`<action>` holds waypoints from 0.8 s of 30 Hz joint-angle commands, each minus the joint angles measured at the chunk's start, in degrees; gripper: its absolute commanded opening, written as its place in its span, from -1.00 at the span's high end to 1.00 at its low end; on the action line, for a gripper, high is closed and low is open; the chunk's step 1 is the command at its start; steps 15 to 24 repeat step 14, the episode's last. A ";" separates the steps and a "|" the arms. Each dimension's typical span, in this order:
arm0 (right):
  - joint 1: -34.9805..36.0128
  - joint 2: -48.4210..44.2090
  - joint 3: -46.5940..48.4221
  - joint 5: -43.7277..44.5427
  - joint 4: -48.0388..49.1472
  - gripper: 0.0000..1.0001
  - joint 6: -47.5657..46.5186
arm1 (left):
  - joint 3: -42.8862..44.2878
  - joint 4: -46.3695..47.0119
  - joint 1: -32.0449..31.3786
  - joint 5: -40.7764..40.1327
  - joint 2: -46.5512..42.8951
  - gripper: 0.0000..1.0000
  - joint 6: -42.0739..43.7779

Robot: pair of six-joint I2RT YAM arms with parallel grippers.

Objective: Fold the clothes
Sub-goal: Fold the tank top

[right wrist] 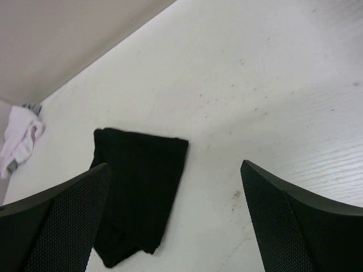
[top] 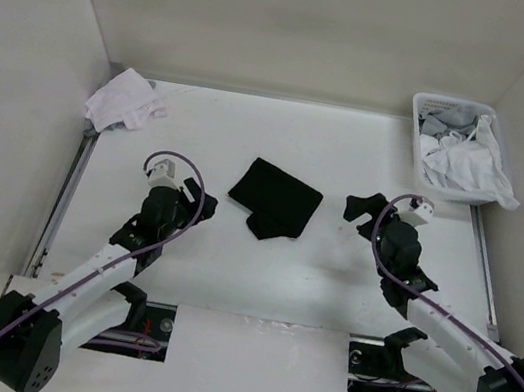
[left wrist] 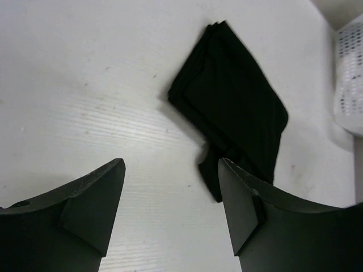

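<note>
Hovering low over the table [top: 327, 289], both arms angle inward toward mid-table. Left gripper [left wrist: 171, 164] gapes wide, empty; right gripper [right wrist: 174, 164] likewise. Folded black T-shirt [top: 275, 199] lies between them, touching neither.

Left wrist view: the folded black T-shirt [left wrist: 227, 107] loses its near corner behind a finger of the left gripper [left wrist: 171, 161] at 5 o'clock, and the frame edge cuts off the white basket [left wrist: 349, 73] at 3 o'clock. Right wrist view: the T-shirt's 8 o'clock end is hidden behind a finger of the right gripper [right wrist: 174, 165]. The white cloth bundle [right wrist: 20, 139] at 9 o'clock is blurred and cropped. From above, the number of garments [top: 461, 160] in the basket cannot be told.
</note>
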 commanded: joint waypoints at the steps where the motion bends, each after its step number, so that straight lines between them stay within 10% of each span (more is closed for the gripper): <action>1: -2.14 -0.95 -0.48 3.18 0.99 -1.00 2.19 | -0.60 -2.61 0.60 -1.50 1.14 -0.30 0.58; 24: -4.00 2.30 -0.04 1.95 0.90 -1.00 3.07 | 0.02 -0.85 3.59 -1.06 4.57 -0.30 1.02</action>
